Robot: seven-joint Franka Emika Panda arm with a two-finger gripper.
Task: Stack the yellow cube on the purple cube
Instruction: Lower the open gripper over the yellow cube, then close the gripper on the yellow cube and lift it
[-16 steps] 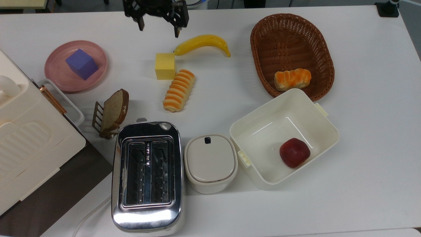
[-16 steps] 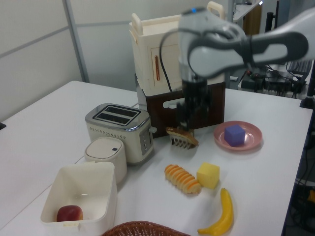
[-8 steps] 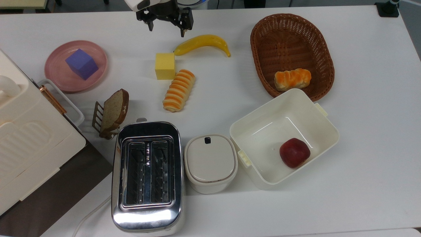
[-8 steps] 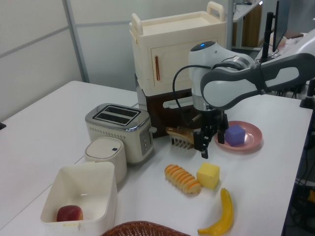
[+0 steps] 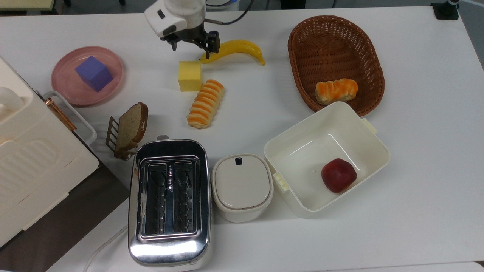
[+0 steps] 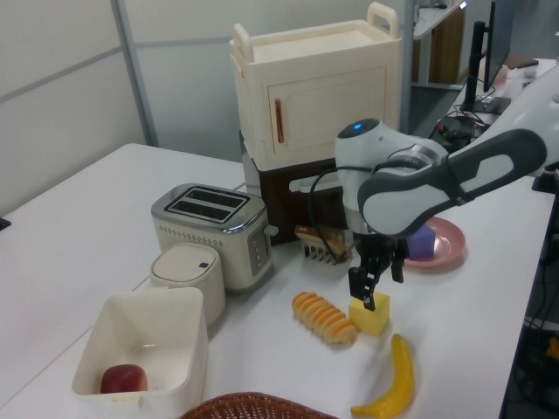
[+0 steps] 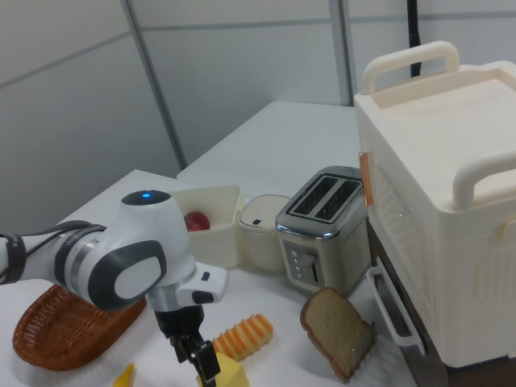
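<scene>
The yellow cube lies on the white table between a banana and a striped bread roll. My gripper hangs open just above the cube's far edge, nothing between its fingers. In the left view the gripper stands right over the yellow cube. The right view has the gripper close above the yellow cube. The purple cube rests on a pink plate at the top view's left; in the left view my arm hides part of the purple cube.
A bread slice stands in a rack beside the toaster. A lidded white pot, a white bin with a red apple and a wicker basket with a bun lie to the top view's right. A cream cabinet fills the top view's left.
My gripper has come down and moved from the table's far edge toward the yellow cube, now hovering just over it. The cubes have not moved.
</scene>
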